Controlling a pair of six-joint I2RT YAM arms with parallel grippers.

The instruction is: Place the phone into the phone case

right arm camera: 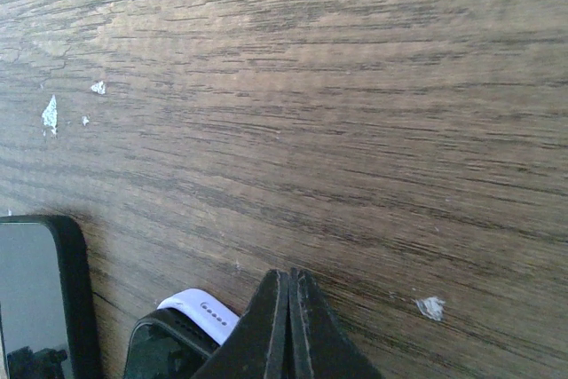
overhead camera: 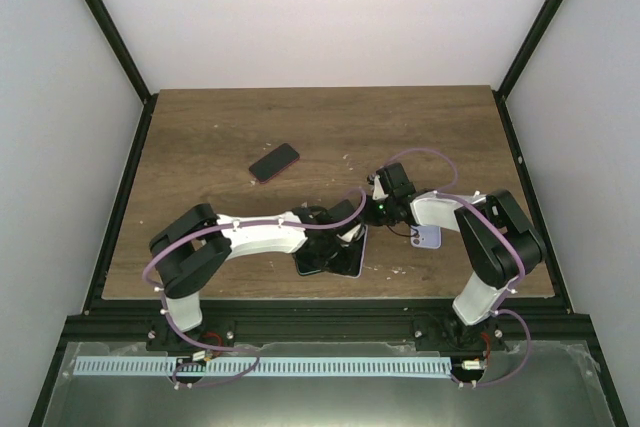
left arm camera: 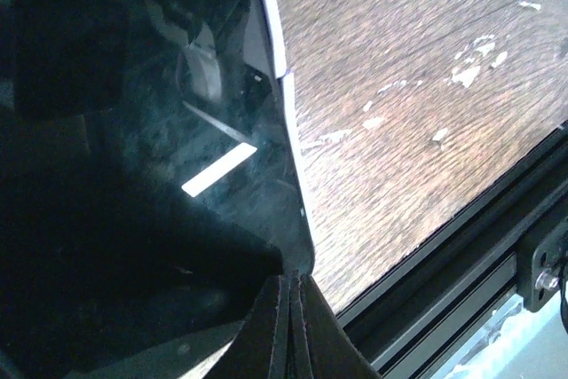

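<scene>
A dark-screened phone with a pale lavender-white rim lies flat near the table's front middle. In the left wrist view its glossy screen fills the left side. My left gripper is shut, its tip against the phone's near corner, holding nothing. The phone's pale end with speaker holes shows beside my right gripper, which is shut and empty just above the wood. A lavender piece, apparently the phone case, lies half under the right forearm.
A second dark slab with a black border lies just left of the phone. Another phone with a red rim sits further back on the wood. The black frame rail runs along the table's front edge.
</scene>
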